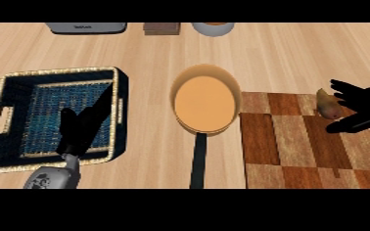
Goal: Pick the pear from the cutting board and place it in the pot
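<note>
Seen from the head view, a pear (330, 104) lies near the right edge of a patchwork wooden cutting board (289, 147) on a pale wood counter (289, 54). The robot's right hand (352, 108) comes in from the right edge, its dark fingers spread open beside the pear, above and below it; whether they actually touch the fruit cannot be told. Just left of the board sits the pot (205, 100), round, orange inside, its black handle (198, 161) pointing toward the lower edge. The pear is well outside the pot.

At the left, a dark blue woven basket (119, 85) with a pale rim rests on the counter. The left hand (86, 125) shows over the basket's lower right part, fingers straight and together, pointing up and right, holding nothing.

Along the far edge stand a grey appliance (86, 28), a small brown block (161, 28) and a pale bowl (213, 28), all partly cut off.
</note>
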Available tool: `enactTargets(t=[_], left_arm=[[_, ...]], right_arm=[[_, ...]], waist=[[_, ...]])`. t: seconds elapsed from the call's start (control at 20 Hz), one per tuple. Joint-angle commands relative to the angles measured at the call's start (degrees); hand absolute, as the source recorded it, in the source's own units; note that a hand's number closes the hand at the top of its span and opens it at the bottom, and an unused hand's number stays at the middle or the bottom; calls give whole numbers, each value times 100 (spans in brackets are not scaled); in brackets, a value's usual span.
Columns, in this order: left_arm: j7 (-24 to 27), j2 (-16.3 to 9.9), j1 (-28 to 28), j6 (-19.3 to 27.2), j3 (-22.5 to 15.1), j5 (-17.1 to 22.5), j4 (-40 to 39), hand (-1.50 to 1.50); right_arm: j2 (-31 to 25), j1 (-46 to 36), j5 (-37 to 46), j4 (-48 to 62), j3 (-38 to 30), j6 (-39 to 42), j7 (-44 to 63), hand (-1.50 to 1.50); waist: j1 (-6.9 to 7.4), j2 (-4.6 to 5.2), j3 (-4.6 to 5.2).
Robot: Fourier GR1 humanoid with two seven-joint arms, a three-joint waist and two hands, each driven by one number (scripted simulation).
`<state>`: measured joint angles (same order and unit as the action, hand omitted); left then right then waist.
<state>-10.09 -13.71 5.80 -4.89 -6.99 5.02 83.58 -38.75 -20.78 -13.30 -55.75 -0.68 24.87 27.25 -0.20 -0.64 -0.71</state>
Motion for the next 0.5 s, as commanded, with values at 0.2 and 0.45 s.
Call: enactTargets(t=[0.2,0.45], left_arm=[[60,359,6,72,-37,-126,-451,0],[297,275,-80,-141,38,-144,-646,0]], right_arm=[[485,347,-244,193,-396,-204,-189,-150],[930,383,-84,538,-365,-467,-552,-150]], waist=[[-8,67,72],[16,85,71]])
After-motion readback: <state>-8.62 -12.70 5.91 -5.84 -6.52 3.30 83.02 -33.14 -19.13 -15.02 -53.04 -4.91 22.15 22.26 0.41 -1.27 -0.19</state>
